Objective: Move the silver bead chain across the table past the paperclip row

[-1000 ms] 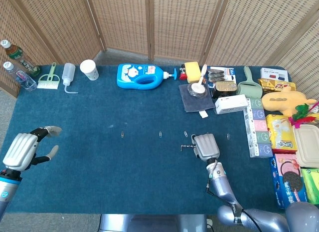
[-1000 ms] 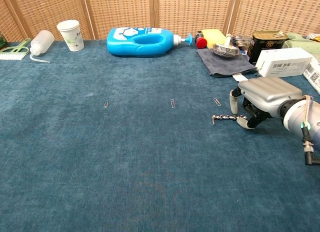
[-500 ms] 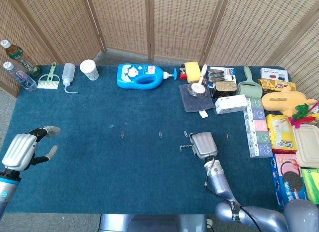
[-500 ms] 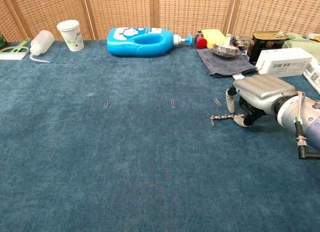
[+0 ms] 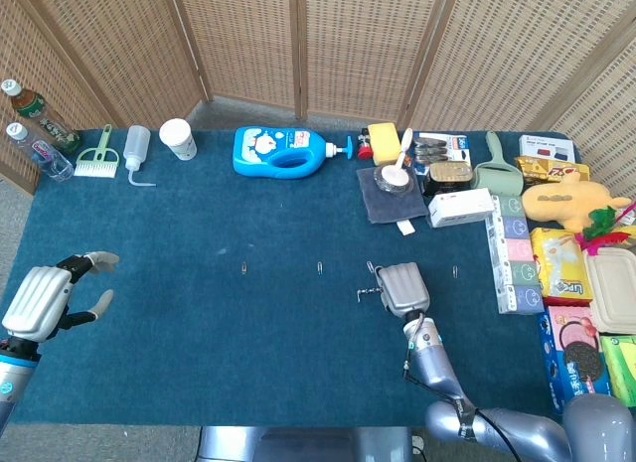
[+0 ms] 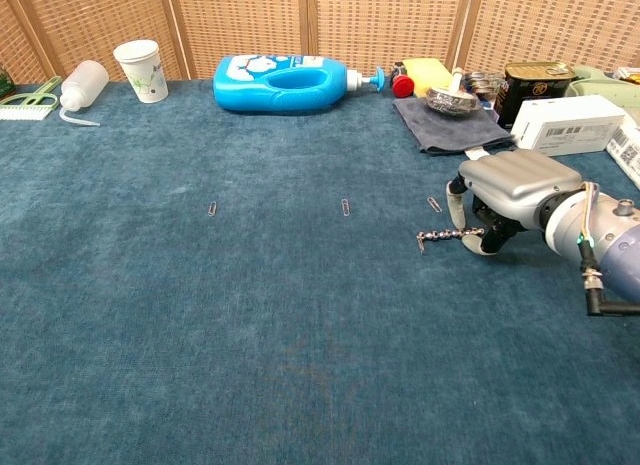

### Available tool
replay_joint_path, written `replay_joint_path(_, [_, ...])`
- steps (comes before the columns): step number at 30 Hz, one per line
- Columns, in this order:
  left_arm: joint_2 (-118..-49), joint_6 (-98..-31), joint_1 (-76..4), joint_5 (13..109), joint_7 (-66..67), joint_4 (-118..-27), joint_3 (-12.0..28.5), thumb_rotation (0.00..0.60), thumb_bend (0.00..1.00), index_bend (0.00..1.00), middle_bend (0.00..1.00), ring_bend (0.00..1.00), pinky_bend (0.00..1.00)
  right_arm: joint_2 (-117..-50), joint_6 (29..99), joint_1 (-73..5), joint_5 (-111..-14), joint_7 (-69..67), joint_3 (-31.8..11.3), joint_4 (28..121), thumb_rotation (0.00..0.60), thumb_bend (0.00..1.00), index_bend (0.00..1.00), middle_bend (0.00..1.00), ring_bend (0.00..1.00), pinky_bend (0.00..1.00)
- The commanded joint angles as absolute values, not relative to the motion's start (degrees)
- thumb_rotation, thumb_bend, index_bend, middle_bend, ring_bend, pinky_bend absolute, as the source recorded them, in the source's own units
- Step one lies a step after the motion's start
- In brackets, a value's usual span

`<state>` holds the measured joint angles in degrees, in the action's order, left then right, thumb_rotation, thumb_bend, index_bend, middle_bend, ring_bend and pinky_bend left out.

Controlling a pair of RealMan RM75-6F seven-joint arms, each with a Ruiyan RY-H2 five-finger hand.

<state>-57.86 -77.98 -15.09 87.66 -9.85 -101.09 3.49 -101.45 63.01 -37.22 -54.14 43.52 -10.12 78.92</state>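
A blue table [image 5: 199, 323] fills the scene, with a blue bottle [image 5: 283, 149] lying at its far edge. The right hand [image 6: 510, 190] rests low on the cloth, its fingers [image 6: 455, 207] curled down and pinching one end of the chain [image 6: 440, 236]. The chain lies stretched on the table, just on the near side of the paperclip row, beside the third clip from the left. The left hand [image 5: 45, 298] hovers at the table's left edge, fingers apart and holding nothing. Two more clips [image 6: 345, 206] [image 6: 212, 209] lie in line to the left.
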Motion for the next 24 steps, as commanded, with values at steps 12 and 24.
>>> replay_joint_path(12, [-57.83,-77.98,-15.01,87.96,-10.32,-101.00,3.33,0.588,0.35,0.29,0.40,0.41,0.72,-101.18,63.33,-38.04,-51.50,45.41,-10.63,80.10,0.600,0.39,0.55,0.89,0.97,0.98])
replay_joint_path(24, [-57.58,-78.20,-14.77,87.92,-10.57,-100.92,3.26,0.588,0.35,0.29,0.40,0.40,0.72,-101.01,63.15,-38.83,-49.69,46.78,-10.61,80.57,0.600,0.39,0.52,0.89,0.97,0.98])
